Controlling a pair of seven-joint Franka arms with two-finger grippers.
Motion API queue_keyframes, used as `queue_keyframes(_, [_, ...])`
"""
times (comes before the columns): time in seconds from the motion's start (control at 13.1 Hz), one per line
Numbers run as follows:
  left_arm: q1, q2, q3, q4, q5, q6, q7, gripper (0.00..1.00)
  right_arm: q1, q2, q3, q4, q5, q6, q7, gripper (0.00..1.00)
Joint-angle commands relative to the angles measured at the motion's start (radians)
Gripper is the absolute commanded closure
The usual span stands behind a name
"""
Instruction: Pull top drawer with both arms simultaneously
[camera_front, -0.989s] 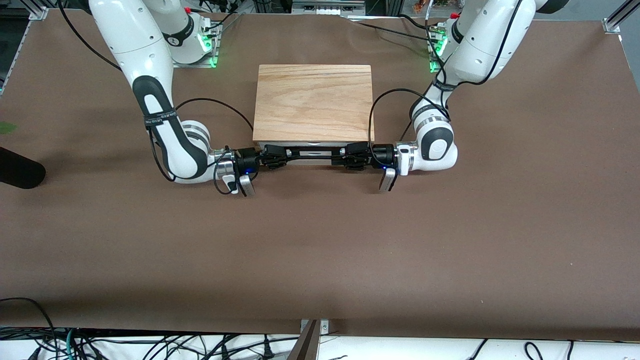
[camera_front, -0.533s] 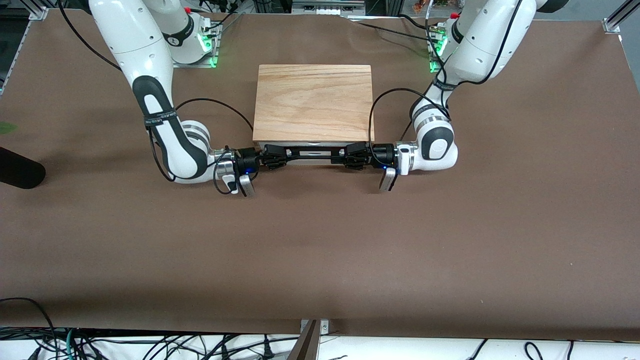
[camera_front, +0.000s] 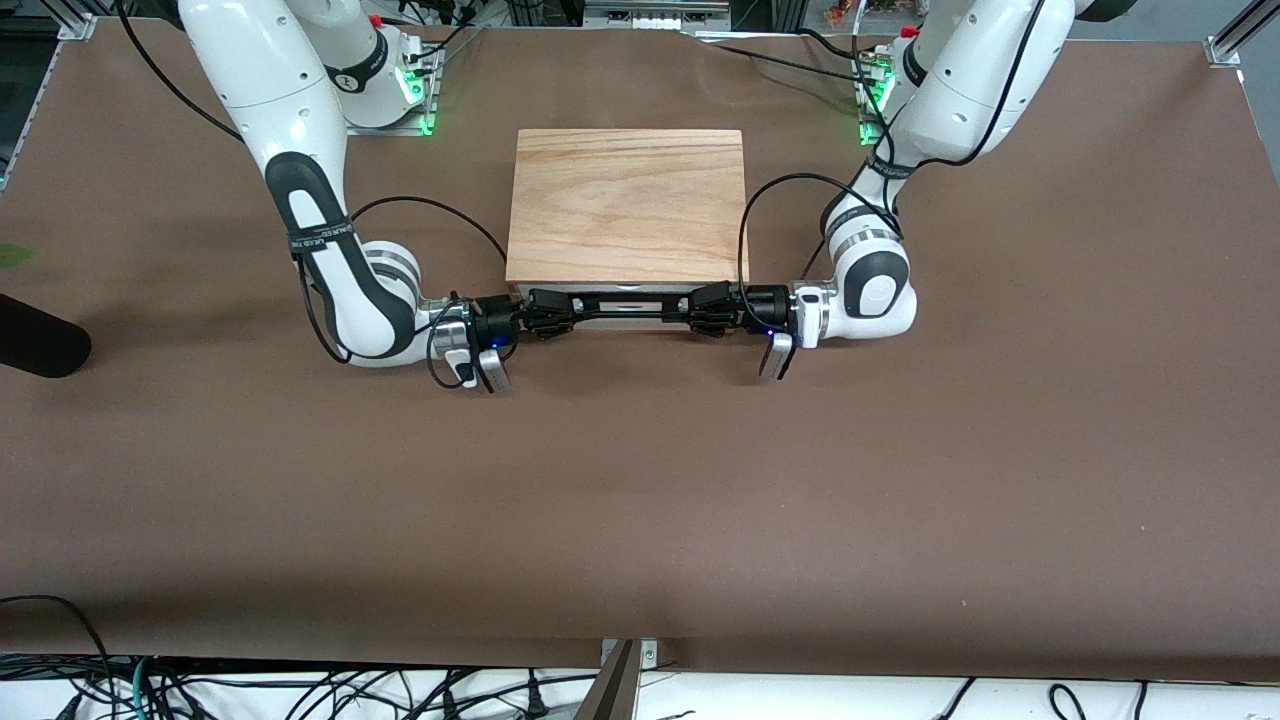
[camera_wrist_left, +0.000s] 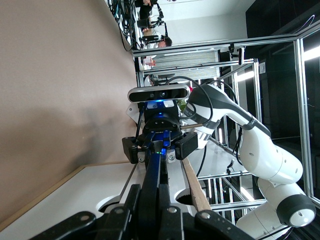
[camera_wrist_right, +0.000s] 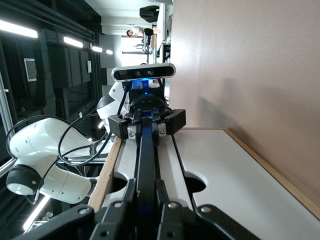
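The top drawer (camera_front: 632, 320) shows as a thin white strip under the cabinet's wooden lid (camera_front: 628, 205), with its long black bar handle (camera_front: 630, 306) in front. My left gripper (camera_front: 703, 305) is shut on the handle's end toward the left arm. My right gripper (camera_front: 553, 310) is shut on the end toward the right arm. In the left wrist view my left gripper (camera_wrist_left: 154, 200) clamps the bar (camera_wrist_left: 155, 172) in front of the white panel (camera_wrist_left: 175, 175). In the right wrist view my right gripper (camera_wrist_right: 146, 200) clamps the bar (camera_wrist_right: 146, 160) in front of the panel (camera_wrist_right: 165, 160).
A lower white drawer front (camera_wrist_right: 225, 170) with a rounded cut-out sits below the top one. The cabinet stands on a brown table (camera_front: 640, 500), midway between the arm bases. A dark object (camera_front: 35, 340) lies at the table edge at the right arm's end.
The left arm's wrist has edged very slightly toward the cabinet. The left gripper has closed on the handle, the right gripper stays shut on it, and the drawer front looks to be in the same place.
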Motion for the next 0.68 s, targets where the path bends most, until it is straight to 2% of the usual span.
queue_keyframes(0.0, [0.002, -0.033, -0.002, -0.061, -0.018, -0.007, 0.077, 1.00, 0.003, 0.013, 0.005, 0.011, 0.049, -0.011, -0.029, 1.00])
queue_keyframes(0.3, [0.005, -0.015, 0.005, -0.044, -0.020, -0.006, 0.065, 1.00, -0.001, 0.047, 0.002, 0.071, 0.049, -0.011, -0.018, 1.00])
queue_keyframes(0.61, [0.011, 0.019, 0.015, 0.017, -0.020, -0.006, 0.056, 1.00, -0.018, 0.079, 0.002, 0.126, 0.050, -0.012, -0.010, 1.00])
